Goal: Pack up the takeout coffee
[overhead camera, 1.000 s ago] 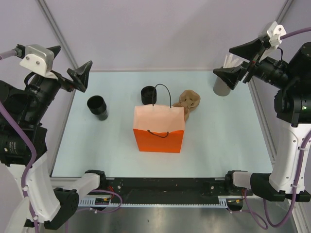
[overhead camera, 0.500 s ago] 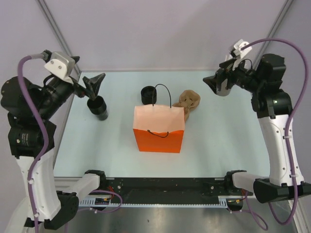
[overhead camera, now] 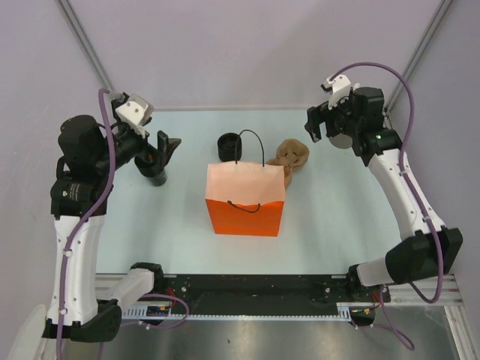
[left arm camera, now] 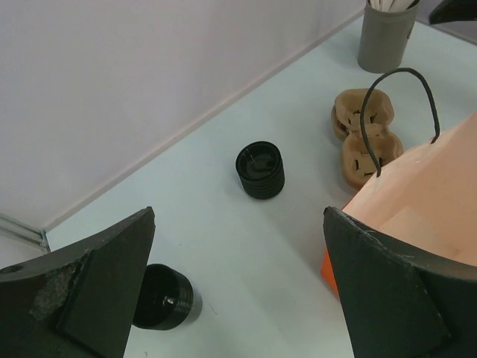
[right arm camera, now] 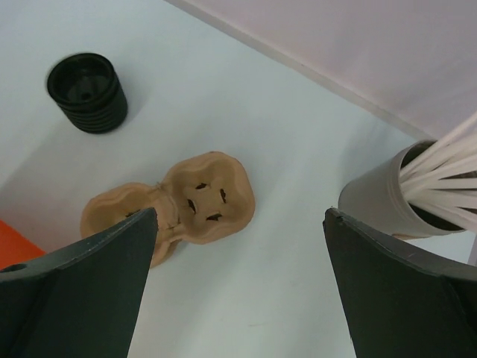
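Arrangement on the pale blue tabletop (overhead camera: 337, 217). An upright orange paper bag with thin black cord handles (overhead camera: 245, 214) stood at centre. Its mouth was open upward, presumably so that a cup could be lowered in from above. A ribbed black lidless cup (overhead camera: 228, 145) sat at 11 o'clock from the bag and a smooth black lidless cup (overhead camera: 155, 177) at 10 o'clock. A brown moulded-pulp two-cup carrier (overhead camera: 292, 156) lay at 1 o'clock, touching neither cup, and a grey cylindrical tub of white sticks (right arm camera: 384, 201) stood at 2 o'clock, near the far right corner. The left arm's jaws were spread wide and empty, poised above the smooth cup. The right arm's jaws, equally wide and empty, hung between carrier and tub. The takeout coffee, the two black cups, stood outside the bag. Whether anything lay inside the bag could not be told, since the bag's front wall hid its floor.
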Robot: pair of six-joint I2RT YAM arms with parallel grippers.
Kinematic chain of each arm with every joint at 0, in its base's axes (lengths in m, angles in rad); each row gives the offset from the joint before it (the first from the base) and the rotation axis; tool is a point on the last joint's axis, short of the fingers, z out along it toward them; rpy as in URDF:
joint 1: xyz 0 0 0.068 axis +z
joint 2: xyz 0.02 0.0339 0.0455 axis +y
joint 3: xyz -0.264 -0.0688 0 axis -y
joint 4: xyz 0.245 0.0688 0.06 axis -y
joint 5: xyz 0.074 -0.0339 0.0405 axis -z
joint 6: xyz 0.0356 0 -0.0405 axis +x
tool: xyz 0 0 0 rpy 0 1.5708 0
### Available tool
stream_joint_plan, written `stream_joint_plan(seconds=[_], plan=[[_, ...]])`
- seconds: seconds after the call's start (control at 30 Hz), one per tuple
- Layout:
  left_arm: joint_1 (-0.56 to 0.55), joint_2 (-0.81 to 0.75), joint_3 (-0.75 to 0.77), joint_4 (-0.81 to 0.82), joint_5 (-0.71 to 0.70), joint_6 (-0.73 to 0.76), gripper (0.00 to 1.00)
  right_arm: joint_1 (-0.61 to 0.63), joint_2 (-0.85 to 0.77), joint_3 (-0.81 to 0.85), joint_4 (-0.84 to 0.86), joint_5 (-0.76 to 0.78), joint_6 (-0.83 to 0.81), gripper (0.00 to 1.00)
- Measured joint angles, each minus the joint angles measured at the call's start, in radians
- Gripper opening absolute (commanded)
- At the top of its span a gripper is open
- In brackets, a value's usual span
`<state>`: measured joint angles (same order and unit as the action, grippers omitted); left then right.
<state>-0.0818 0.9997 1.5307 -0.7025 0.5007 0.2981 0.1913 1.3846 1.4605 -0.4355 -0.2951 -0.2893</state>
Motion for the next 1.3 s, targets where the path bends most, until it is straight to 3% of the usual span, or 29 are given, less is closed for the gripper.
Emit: stream_joint_plan(seconds=[0.23,0.53,0.97,1.3], plan=[[0.000,-0.030,-0.017,-0.005,-0.014,0.013,1.00,0.040,0.212,-0.005,0.023,0.069,-0.015,0.97],[0.000,-0.048,-0.033,-0.004,-0.035,0.018,1.00,0.104,0.383,0.001,-0.020,0.009,-0.053,0.95],[0.000,-0.048,-0.060,-0.003,-0.049,0.017,1.00,0.168,0.478,0.010,-0.073,-0.014,-0.109,0.92],[0.000,-0.048,-0.070,-0.003,-0.049,0.017,1.00,0.175,0.515,0.018,-0.086,0.018,-0.143,0.78]])
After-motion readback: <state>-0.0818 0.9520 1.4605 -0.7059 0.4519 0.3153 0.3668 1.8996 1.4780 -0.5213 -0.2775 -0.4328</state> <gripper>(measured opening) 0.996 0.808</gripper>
